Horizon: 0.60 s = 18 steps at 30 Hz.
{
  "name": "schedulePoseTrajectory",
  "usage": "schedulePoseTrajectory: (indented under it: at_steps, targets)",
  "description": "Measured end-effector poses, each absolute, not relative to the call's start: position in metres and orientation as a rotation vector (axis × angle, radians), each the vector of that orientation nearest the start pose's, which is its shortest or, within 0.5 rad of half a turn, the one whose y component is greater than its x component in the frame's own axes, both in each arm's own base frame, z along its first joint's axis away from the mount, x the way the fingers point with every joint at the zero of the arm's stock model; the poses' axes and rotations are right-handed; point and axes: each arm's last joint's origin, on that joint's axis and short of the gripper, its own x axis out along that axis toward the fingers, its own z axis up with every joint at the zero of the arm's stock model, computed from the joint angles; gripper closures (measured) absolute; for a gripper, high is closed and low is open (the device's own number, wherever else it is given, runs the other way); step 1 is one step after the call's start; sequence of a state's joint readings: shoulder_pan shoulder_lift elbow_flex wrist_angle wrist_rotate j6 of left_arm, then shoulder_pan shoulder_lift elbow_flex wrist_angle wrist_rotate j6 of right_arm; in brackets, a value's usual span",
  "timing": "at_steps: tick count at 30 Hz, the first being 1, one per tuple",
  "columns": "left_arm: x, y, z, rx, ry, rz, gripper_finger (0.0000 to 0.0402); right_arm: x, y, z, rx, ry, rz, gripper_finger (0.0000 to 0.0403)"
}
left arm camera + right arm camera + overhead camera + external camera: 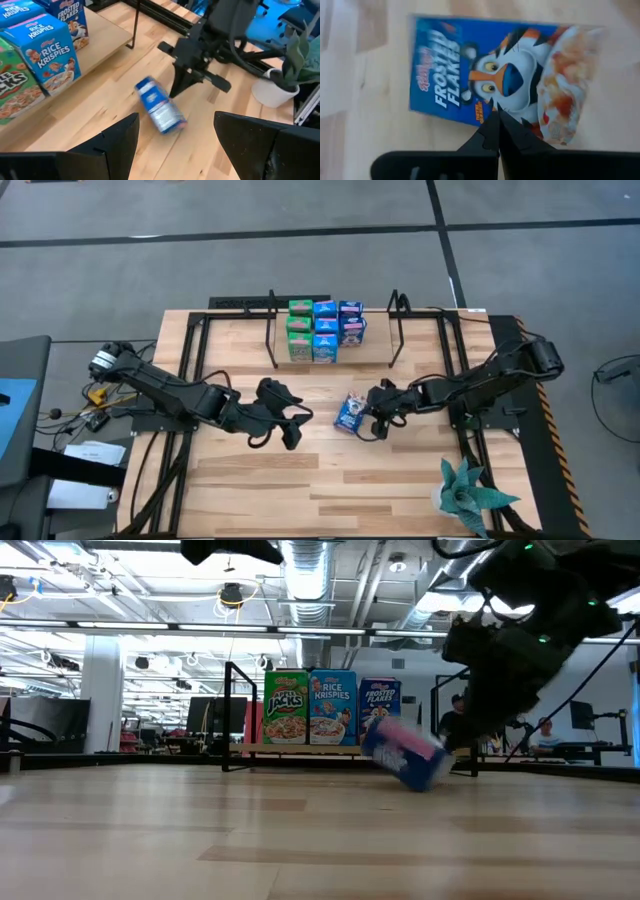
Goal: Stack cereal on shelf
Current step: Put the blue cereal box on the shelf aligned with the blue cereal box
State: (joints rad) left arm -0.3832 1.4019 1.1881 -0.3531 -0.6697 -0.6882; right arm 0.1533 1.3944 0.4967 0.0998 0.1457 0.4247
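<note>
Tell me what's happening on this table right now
A two-armed robot is putting small cereal boxes on a wooden shelf at the back of the table. Several boxes already stand there in rows: green, light blue and dark blue. One dark blue Frosted Flakes box sits tilted mid-table. The right gripper is shut, its fingertips at that box's edge, nudging rather than gripping it as far as I can tell. The left gripper waits open nearby, holding nothing.
</note>
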Motion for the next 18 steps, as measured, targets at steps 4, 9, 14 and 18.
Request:
schedulePoseTrajectory:
  at_steps: [4,9,14,18]
  targets:
    - [0.29,-0.097,0.317,-0.396,0.391,0.447,0.0155,0.234,0.04,0.136,0.286,0.748,-0.201,0.0384]
    - [0.298,-0.101,0.303,-0.406,0.412,0.502,0.0155,0.232,0.042,0.135,0.266,0.745,-0.209,0.0384]
    - [0.316,-0.102,0.275,-0.44,0.468,0.542,0.0155,0.233,0.042,0.135,0.259,0.736,-0.227,0.0384]
    - [0.331,-0.104,0.251,-0.491,0.526,0.546,0.0155,0.235,0.042,0.141,0.268,0.684,-0.213,0.0384]
